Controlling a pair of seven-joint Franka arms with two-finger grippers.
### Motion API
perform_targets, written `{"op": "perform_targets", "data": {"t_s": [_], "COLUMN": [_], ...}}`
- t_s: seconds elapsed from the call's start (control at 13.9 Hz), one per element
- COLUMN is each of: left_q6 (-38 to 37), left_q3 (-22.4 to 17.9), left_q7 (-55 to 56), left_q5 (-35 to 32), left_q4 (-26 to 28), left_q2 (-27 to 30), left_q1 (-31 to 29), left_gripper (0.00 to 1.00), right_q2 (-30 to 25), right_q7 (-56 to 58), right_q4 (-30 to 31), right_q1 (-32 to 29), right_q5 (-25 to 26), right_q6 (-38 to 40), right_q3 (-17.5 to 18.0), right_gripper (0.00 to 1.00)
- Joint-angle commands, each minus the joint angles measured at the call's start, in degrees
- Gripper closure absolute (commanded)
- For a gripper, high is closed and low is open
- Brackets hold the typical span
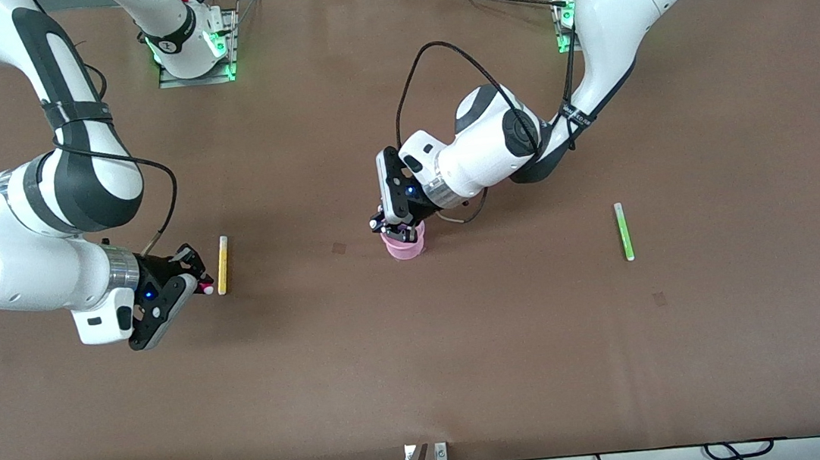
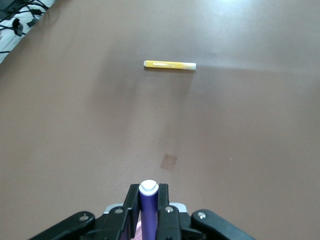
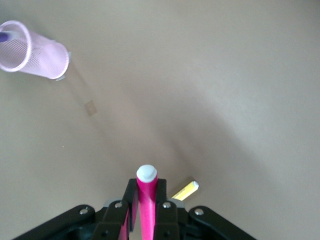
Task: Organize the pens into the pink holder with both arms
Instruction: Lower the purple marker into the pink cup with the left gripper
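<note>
2 arms bent low: left gripper (image 1: 396, 225) pinching purple pen (image 2: 148, 207) over pink holder (image 1: 405, 246); right gripper (image 1: 191, 283) pinching magenta pen (image 3: 147, 202).

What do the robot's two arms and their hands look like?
Both are big, rounded white arms with black bands at the joints. A thin black cable loops along each arm, strapped on in places. Green lights glow at their bases. The left hand and the right hand are black with two flat fingers, and each has a small blue light on its black wrist block.
</note>
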State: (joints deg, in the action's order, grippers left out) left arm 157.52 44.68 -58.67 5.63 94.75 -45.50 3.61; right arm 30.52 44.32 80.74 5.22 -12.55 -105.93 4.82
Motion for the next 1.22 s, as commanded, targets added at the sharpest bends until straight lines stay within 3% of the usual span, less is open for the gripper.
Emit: {"op": "perform_targets", "data": {"t_s": [0.0, 0.29, 0.5, 0.65, 0.86, 1.15], "left_q6": [0.6, -2.1, -15.8, -24.1, -34.5, -40.0], "left_q3": [0.0, 0.6, 5.6, 6.6, 5.1, -1.1], "left_q7": [-3.2, -0.8, 11.2, 21.1, 33.3, 46.2], "left_q5": [0.2, 0.3, 0.6, 0.5, -0.4, -10.4], "left_q4": [1.1, 1.1, 0.4, 0.3, 0.3, 0.3], "left_q2": [0.4, 1.2, 4.3, 7.6, 12.0, 13.7], "left_q1": [-0.7, -2.0, -8.6, -11.3, -14.3, -17.6], "left_gripper": [0.0, 0.0, 0.0, 0.0, 0.0, 0.0], "right_q2": [-0.8, -0.5, -0.4, -0.4, 0.1, 1.6], "right_q7": [6.0, 10.1, 11.3, 11.2, 11.0, 11.5], "right_q4": [0.6, 0.6, 0.6, 0.5, -2.0, -5.4], "right_q1": [-0.3, -0.4, -0.4, -0.5, 0.5, 7.3], "right_q5": [-1.0, -3.4, -4.3, -4.4, -4.7, -4.6], "right_q6": [-1.1, -3.7, -5.2, -8.0, -9.2, -10.3], "right_q3": [2.0, 5.1, 8.0, 10.1, 12.7, 12.8], "right_gripper": [1.0, 1.0, 1.0, 1.0, 1.0, 1.0]}}
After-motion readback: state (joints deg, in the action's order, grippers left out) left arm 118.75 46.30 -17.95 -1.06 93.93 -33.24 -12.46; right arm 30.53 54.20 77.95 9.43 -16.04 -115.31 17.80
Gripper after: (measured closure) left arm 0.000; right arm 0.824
